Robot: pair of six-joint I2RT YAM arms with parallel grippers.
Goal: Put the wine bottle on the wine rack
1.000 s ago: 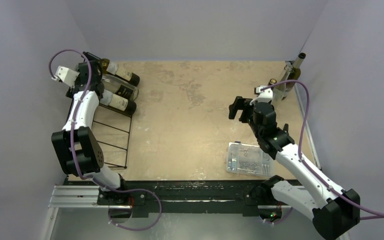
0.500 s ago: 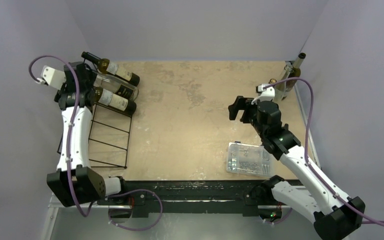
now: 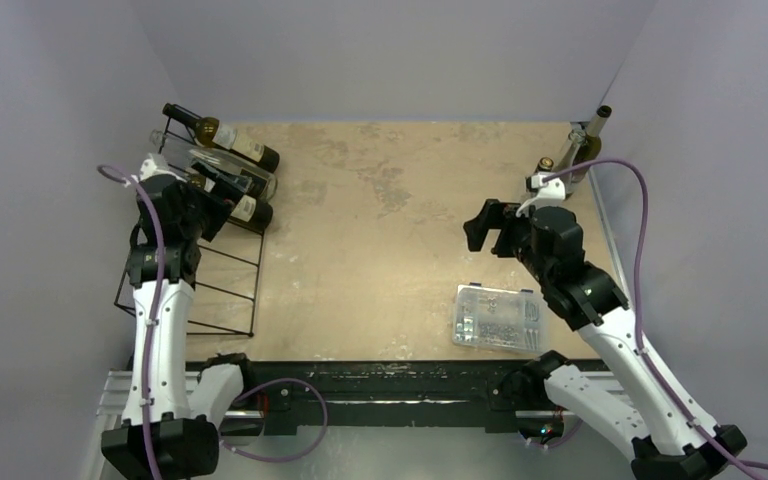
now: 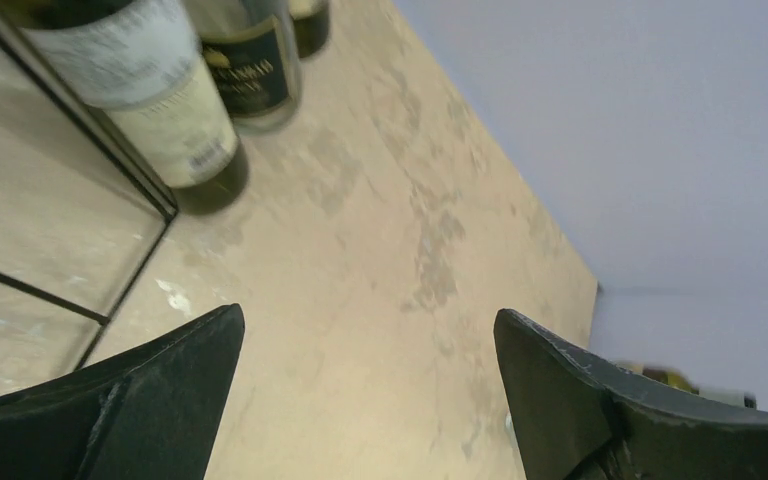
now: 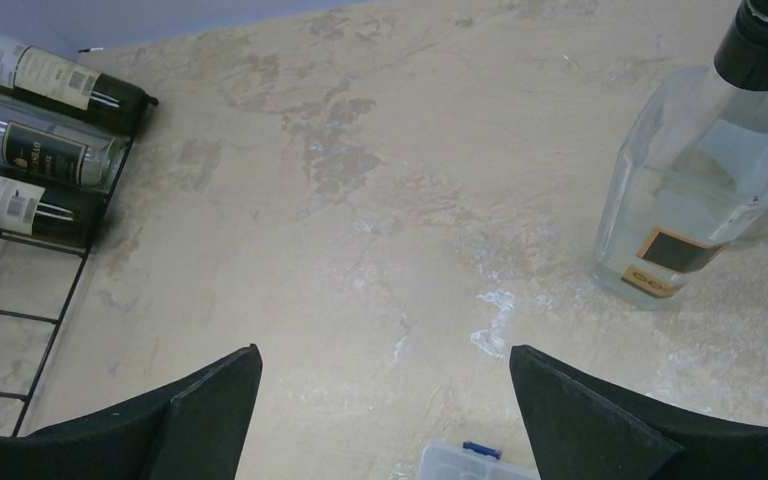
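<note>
The black wire wine rack (image 3: 222, 280) stands at the left of the table, with three wine bottles lying in its far cells: a dark one (image 3: 228, 138), a clear one (image 3: 235, 175) and another dark one (image 3: 248, 208). My left gripper (image 3: 216, 192) is open and empty, hovering over those bottles; the left wrist view shows the nearest bottle (image 4: 165, 110) and the rack wire (image 4: 110, 150) ahead of my open gripper (image 4: 370, 330). My right gripper (image 3: 482, 226) is open and empty at centre right. A clear bottle (image 5: 695, 190) and a dark bottle (image 3: 590, 135) stand upright at the far right corner.
A clear plastic box (image 3: 498, 318) of small parts lies on the table under the right arm; its edge shows in the right wrist view (image 5: 475, 465). Walls close in the table on the left, back and right. The rack's near cells (image 5: 10, 320) hold no bottles.
My left arm has swung from the rack's far left side back towards me, bringing the open gripper over the racked bottles. My right arm has drifted slightly towards me.
</note>
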